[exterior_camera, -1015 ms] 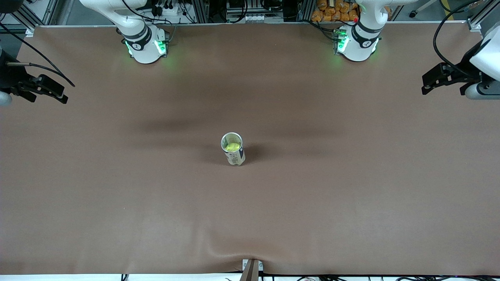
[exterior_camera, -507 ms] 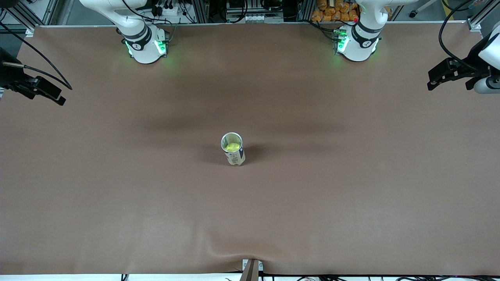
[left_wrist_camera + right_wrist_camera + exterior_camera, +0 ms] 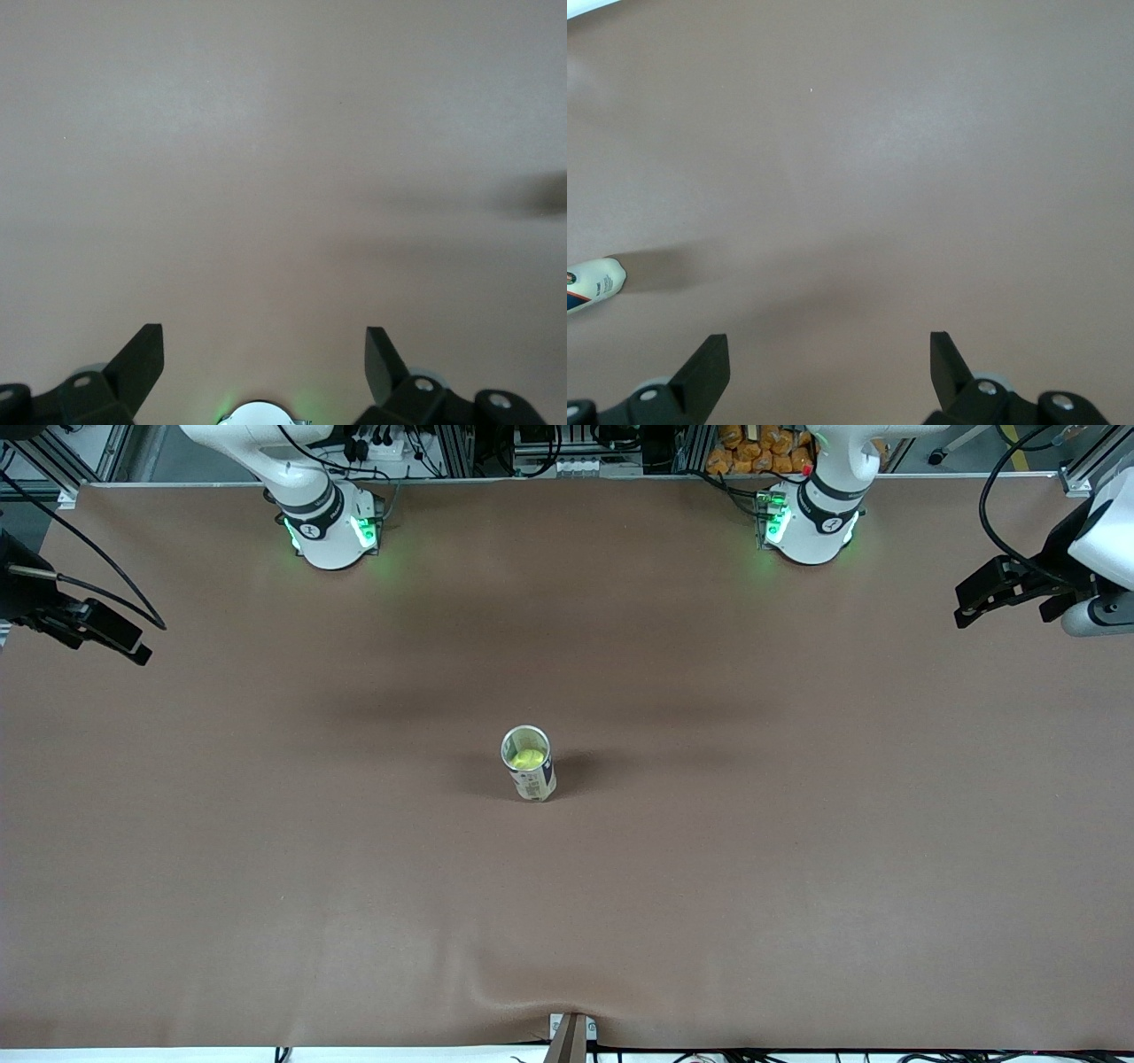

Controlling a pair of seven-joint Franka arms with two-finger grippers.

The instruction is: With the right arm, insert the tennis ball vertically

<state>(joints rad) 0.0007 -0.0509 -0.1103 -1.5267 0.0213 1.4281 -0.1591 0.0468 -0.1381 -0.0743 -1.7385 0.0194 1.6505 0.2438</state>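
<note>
A white can [image 3: 530, 765] stands upright and open at the table's middle, with a yellow-green tennis ball [image 3: 528, 759] inside it. The can's base also shows in the right wrist view [image 3: 592, 285]. My right gripper [image 3: 133, 651] is open and empty, up over the edge of the table at the right arm's end, well away from the can. My left gripper [image 3: 966, 608] is open and empty, up over the left arm's end of the table. Both wrist views show wide-apart fingertips [image 3: 140, 359] [image 3: 707, 361] over the brown table.
The two arm bases [image 3: 332, 527] [image 3: 811, 522] stand with green lights along the edge of the table farthest from the front camera. A small bracket [image 3: 571, 1032] sits at the edge nearest the front camera. The brown mat [image 3: 709, 868] has a slight wrinkle there.
The left gripper drifted slightly between frames, away from the table's middle and back again. The right gripper shifted a little. The can and ball have not moved.
</note>
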